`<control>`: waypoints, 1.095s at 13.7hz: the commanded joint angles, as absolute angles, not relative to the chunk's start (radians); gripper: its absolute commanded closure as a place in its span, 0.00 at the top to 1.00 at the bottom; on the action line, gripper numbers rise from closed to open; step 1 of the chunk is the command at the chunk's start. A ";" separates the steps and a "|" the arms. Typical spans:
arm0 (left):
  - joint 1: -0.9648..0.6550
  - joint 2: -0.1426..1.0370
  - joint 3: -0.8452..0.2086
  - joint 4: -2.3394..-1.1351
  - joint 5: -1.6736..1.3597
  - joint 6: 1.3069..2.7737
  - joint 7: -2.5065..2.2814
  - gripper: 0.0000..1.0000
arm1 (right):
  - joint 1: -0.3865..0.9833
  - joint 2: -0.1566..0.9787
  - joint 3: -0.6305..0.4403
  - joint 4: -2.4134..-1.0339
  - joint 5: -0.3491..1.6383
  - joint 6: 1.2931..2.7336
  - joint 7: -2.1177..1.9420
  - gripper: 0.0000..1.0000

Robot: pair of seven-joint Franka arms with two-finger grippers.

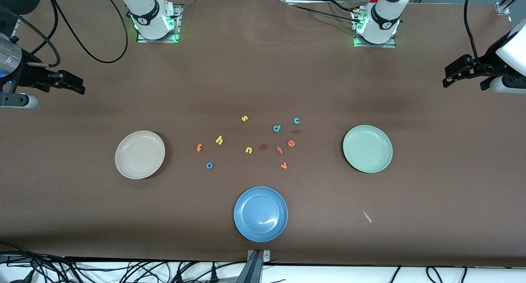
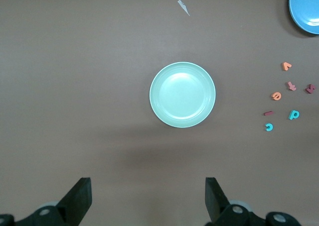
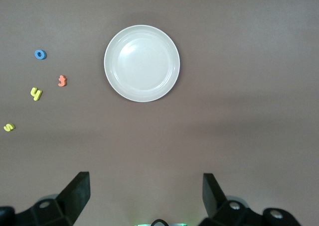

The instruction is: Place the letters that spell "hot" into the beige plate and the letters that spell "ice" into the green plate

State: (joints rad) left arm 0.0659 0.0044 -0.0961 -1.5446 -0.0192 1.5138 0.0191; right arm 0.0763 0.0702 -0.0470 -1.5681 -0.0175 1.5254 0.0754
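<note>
front view, plates: you've got the beige plate (image 1: 139,154) toward the right arm's end, the green plate (image 1: 367,148) toward the left arm's end, both bare; the blue plate (image 1: 260,214) sits nearest the camera, between them.
front view, "hot" letters: yellow h (image 1: 219,140), orange t (image 1: 199,147) and blue o (image 1: 209,165) lie loose on the table (image 1: 82,201) beside the beige plate (o nearest the camera).
front view, "ice" letters: teal c (image 1: 296,120), dark red i (image 1: 296,131), orange e (image 1: 291,143), on the green plate's side of the scatter, none in a plate.
front view, other letters: yellow s (image 1: 244,118), teal d (image 1: 277,128), yellow u (image 1: 248,150), dark red letter (image 1: 264,147), salmon-pink letter (image 1: 280,150), orange v (image 1: 283,165).
front view, grippers: right gripper (image 1: 78,86) and left gripper (image 1: 450,75) hang at their own ends of the table, well apart from everything.
left wrist view: left gripper (image 2: 148,198) over bare table, jaws spread wide, nothing between them; green plate (image 2: 182,94) in clear sight; c (image 2: 269,127), i (image 2: 268,113), e (image 2: 276,95) off to one side.
right wrist view: right gripper (image 3: 145,193) likewise spread wide and holding nothing (bare table under it); beige plate (image 3: 142,63) bare; o (image 3: 40,54), t (image 3: 62,80), h (image 3: 36,93) beside it.
</note>
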 commanded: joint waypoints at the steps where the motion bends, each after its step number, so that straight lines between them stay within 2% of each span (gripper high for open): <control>1: 0.071 -0.011 -0.097 -1.546 -0.029 1.511 0.017 1.00 | 0.077 0.072 -0.051 -1.560 -0.002 1.523 0.084 1.00; 15: 0.074 -0.011 -0.097 -1.557 -0.029 1.508 0.020 1.00 | 0.077 0.072 -0.051 -1.560 -0.002 1.523 0.084 1.00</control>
State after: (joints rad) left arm 0.0673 0.0033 -0.0960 -1.5450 -0.0192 1.5131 0.0191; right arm 0.0763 0.0702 -0.0470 -1.5681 -0.0174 1.5254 0.0757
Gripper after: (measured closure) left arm 0.000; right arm 0.000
